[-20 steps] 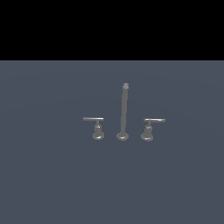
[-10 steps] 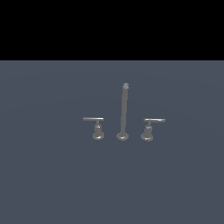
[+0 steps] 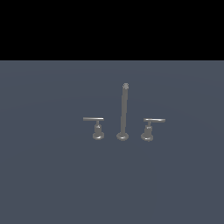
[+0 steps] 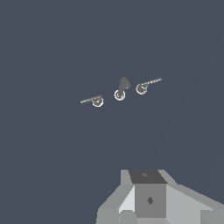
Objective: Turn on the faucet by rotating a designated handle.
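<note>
The faucet stands on the grey-blue floor in the exterior view, with a tall thin spout (image 3: pixel 124 111) on a round base. The designated handle (image 3: pixel 148 127) is on the exterior view's right, its thin bar overhanging rightward. The twin handle (image 3: pixel 97 127) is on the left, its bar overhanging leftward. In the wrist view the spout (image 4: pixel 121 89) shows from above, far off, between two handles (image 4: pixel 141 88) (image 4: pixel 97 101); I cannot tell which is which. Only the gripper's grey body (image 4: pixel 149 200) shows, well apart from the faucet. Its fingers are hidden. The arm is outside the exterior view.
A flat grey-blue floor (image 3: pixel 52 175) surrounds the faucet on all sides. A black band (image 3: pixel 112 26) fills the upper part of the exterior view.
</note>
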